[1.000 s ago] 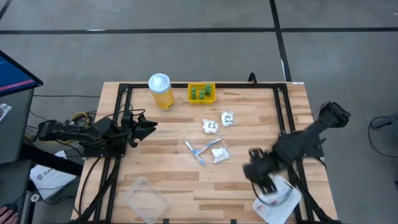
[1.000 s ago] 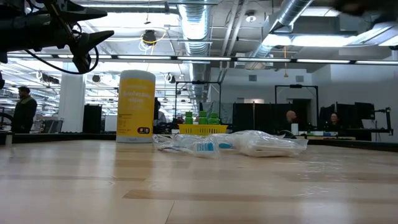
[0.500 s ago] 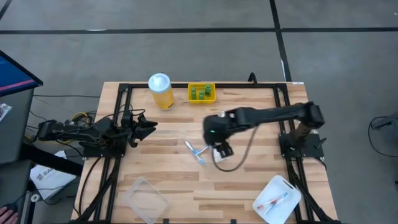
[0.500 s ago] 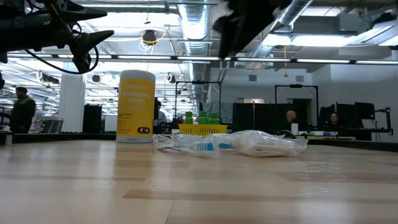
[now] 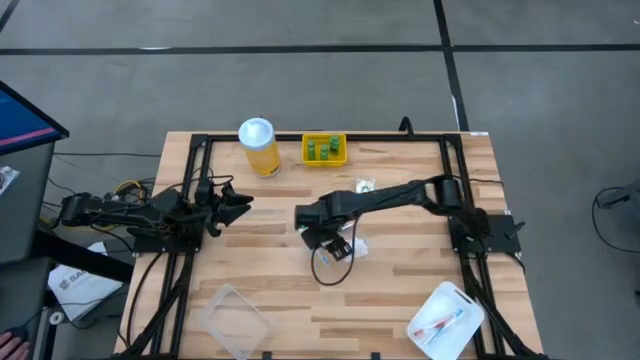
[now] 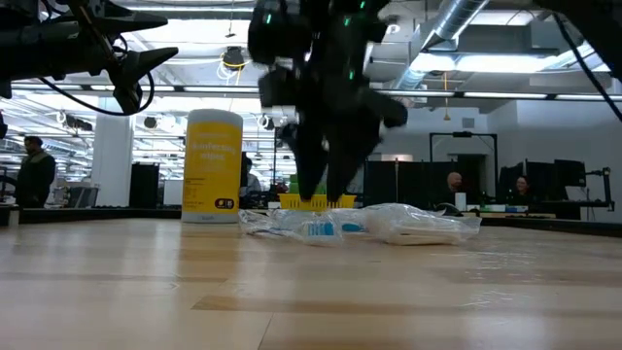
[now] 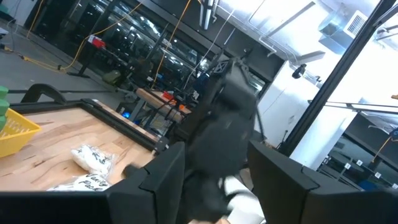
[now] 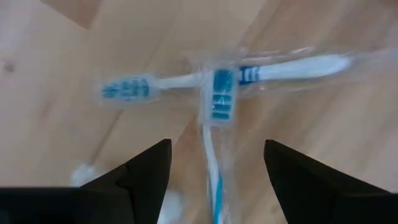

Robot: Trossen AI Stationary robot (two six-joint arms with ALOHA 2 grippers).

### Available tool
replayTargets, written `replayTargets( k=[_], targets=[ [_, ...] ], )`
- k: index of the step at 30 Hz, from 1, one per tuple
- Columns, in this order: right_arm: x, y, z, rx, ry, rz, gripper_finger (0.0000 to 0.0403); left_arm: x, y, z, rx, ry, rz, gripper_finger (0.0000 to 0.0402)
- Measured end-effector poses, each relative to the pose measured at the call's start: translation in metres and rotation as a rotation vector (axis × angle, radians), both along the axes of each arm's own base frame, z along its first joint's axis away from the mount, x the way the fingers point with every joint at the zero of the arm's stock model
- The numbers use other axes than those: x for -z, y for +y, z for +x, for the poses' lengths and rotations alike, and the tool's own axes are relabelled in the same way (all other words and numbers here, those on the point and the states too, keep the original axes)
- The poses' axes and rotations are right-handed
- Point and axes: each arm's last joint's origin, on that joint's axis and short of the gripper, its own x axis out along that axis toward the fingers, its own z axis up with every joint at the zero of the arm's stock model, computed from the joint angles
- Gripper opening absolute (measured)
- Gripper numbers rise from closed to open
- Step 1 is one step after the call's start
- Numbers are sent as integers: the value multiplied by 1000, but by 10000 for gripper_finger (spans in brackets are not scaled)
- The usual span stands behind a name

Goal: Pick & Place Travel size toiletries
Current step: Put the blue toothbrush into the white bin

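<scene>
Since 0.5 s ago the right arm has been swung further toward table centre and lowered; 1.0 s ago it was over the white tray point(image 5: 446, 320) at the table's near-right corner, where one red-white brush is seen lying. Left arm unchanged, parked at table's left edge.

Right gripper point(image 5: 322, 236) is now held directly above the blue-white brushes point(image 8: 214, 102), w/ fingers point(image 8: 140, 180) spread wide and nothing between them. No contact w/ the brushes is seen yet; in the low view the fingertips are seen just above the wrapped pile.

Two blue-white brushes are laid crossed in clear wrap, one lying across the other near its head, on bare wood at mid-table, just beside a white packet point(image 5: 355, 247). More packets point(image 7: 92, 158) lie toward the far side. Green pieces point(image 5: 323, 149) sit in the yellow tray point(image 5: 323, 160) next to the yellow jar point(image 5: 258, 146).

Key relation: brushes lie straight below the right gripper, crossing point centred between the open fingers. One brush's long axis runs across the finger gap, the other along it. Right arm is far nearer than left gripper point(image 5: 232, 204), whose fingers appear apart, empty.

Judged step: descent to grasp a brush. Risk: both wrapped brushes may be pinched together at the crossing.
</scene>
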Motion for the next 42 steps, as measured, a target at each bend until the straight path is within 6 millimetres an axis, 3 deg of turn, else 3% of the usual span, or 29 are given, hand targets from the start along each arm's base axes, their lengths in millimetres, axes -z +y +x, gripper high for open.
replayTargets(
  k=[5,9,13,21,26,29,33,38,42],
  targets=[
    [36,-1,6,17,74,-3,249,0,0,0,0,0,0,172],
    [39,-3,8,73,70,6,240,0,0,0,1,0,0,172],
    [39,-2,11,79,35,6,187,0,0,0,0,0,0,172],
    [38,-2,13,76,9,4,28,0,0,0,0,0,0,172],
    [30,-5,12,91,2,13,28,0,0,0,0,0,0,172],
    [7,-10,8,121,-44,16,31,0,0,0,1,0,0,172],
    [-44,-18,-5,180,-135,34,30,0,0,0,0,0,0,172],
    [-121,-21,-42,310,-255,86,33,0,0,0,0,0,0,172],
    [-171,-7,-76,433,-346,174,32,0,0,0,0,0,0,172]
  ],
)
